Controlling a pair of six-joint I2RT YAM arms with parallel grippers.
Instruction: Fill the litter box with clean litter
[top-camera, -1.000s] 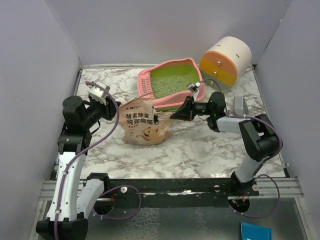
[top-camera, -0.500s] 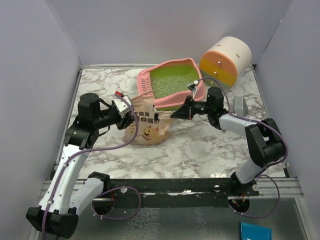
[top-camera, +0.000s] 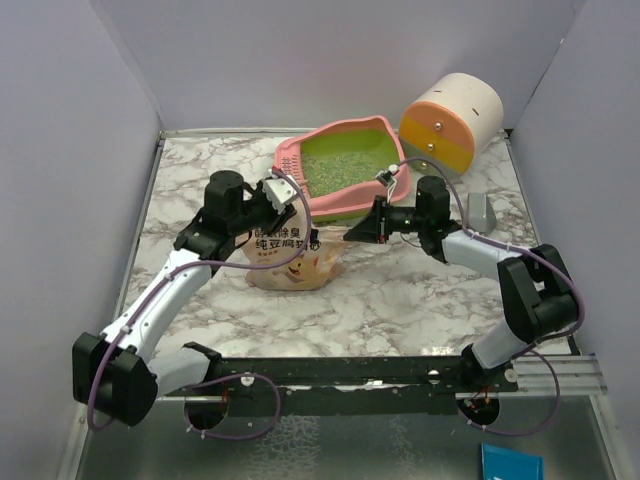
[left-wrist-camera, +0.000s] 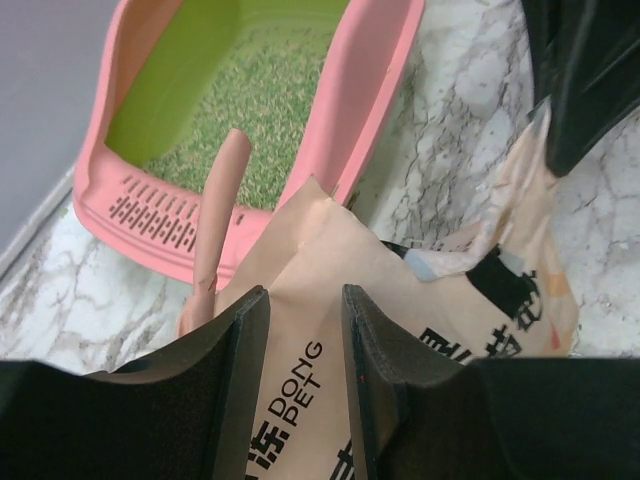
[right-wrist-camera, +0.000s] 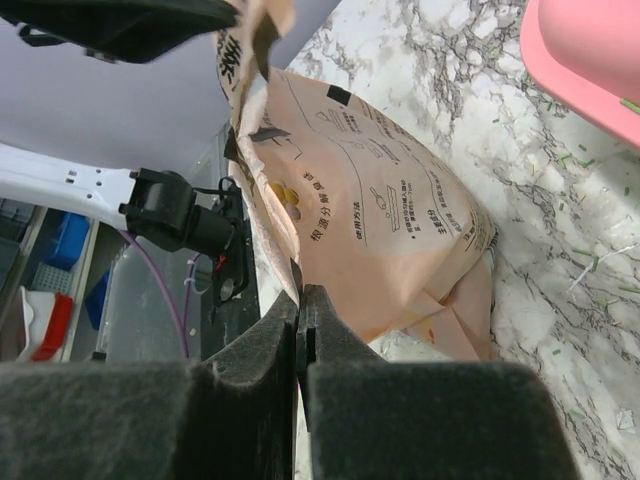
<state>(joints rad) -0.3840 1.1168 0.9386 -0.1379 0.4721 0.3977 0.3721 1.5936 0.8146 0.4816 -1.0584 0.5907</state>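
The pink litter box (top-camera: 345, 205) stands at the back centre, green inside, holding pale greenish litter (top-camera: 340, 165). It also shows in the left wrist view (left-wrist-camera: 375, 110) with its slotted grille (left-wrist-camera: 150, 205). The tan pouch (top-camera: 292, 252) stands in front of it. My left gripper (top-camera: 277, 193) is open at the pouch's top, its fingers in front of the pouch's face. My right gripper (top-camera: 352, 232) is shut on the pouch's thin side edge (right-wrist-camera: 380, 220).
A round white, orange and yellow drawer cabinet (top-camera: 450, 120) stands at the back right. A grey metal scoop (top-camera: 480, 212) lies behind the right arm. Grey walls close in the marble table (top-camera: 400, 290) on three sides. Some granules lie scattered on the table (right-wrist-camera: 590, 270).
My left arm has moved a little rightward and down at the pouch's top. My right gripper keeps its hold on the pouch's edge and has hardly moved.
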